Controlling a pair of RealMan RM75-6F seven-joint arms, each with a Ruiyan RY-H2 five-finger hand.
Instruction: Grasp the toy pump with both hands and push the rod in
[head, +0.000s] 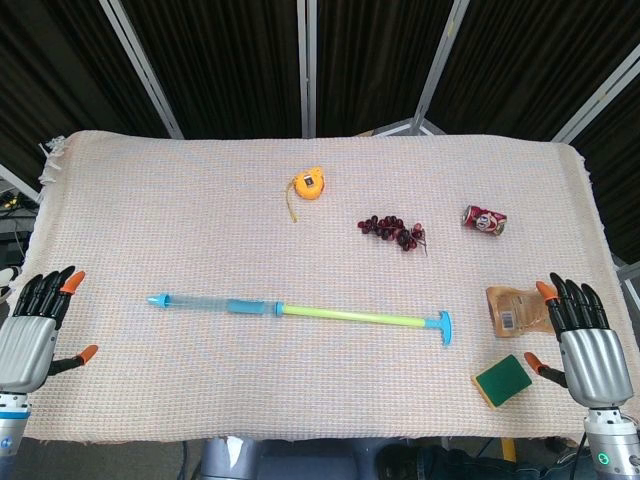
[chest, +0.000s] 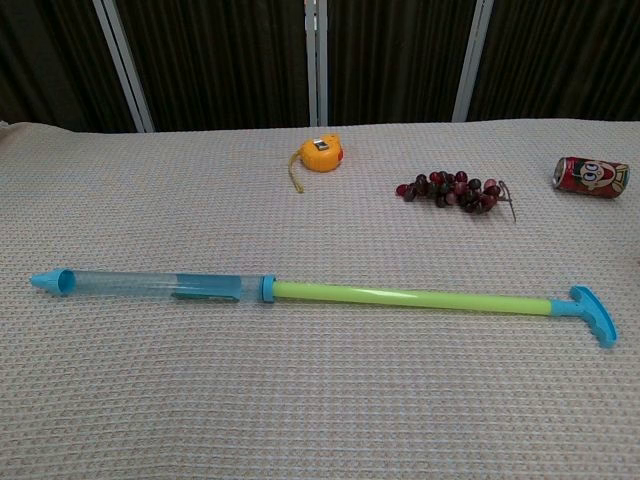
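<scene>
The toy pump (head: 300, 311) lies flat across the near middle of the table, its clear blue barrel (chest: 150, 286) pointing left. Its yellow-green rod (chest: 410, 297) is pulled far out to the right and ends in a blue T-handle (chest: 596, 315). My left hand (head: 35, 335) hovers at the table's left front corner, fingers apart, holding nothing, well left of the barrel tip. My right hand (head: 585, 345) stands at the right front corner, also open and empty, to the right of the handle. Neither hand shows in the chest view.
An orange tape measure (head: 308, 185), a bunch of dark grapes (head: 392, 232) and a red can (head: 484, 219) lie further back. A brown packet (head: 512, 309) and a green-yellow sponge (head: 503, 380) sit between the pump handle and my right hand.
</scene>
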